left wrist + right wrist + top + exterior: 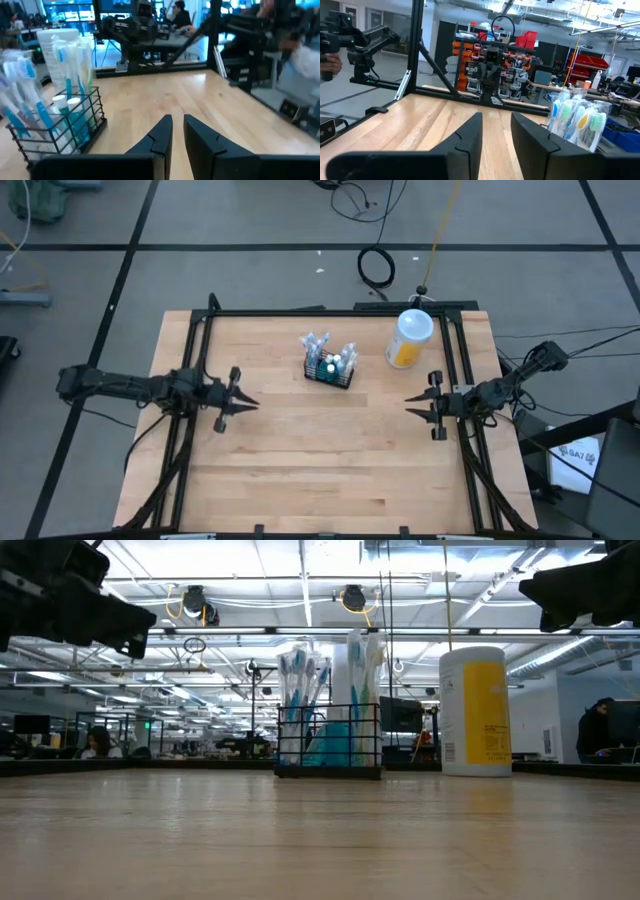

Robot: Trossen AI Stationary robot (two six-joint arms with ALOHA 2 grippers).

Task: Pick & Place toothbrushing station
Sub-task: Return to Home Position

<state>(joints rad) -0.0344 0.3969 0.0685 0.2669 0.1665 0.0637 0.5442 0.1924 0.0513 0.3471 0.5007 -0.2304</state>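
A big open-plan robotics lab: strip lights (300, 585) and cable reels (195, 602) hang under a bare industrial ceiling, a person (97, 742) sits among rows of monitors, and red parts bins (526, 39) fill the racks. Another robot arm rig (492, 60) stands beyond the wooden desk (330, 450), on a tape-lined grey floor (250, 230).

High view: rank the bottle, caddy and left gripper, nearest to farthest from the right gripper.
1. Yellow bottle, back right, closest to the right gripper.
2. Caddy, back centre.
3. Left gripper, opposite, far left.
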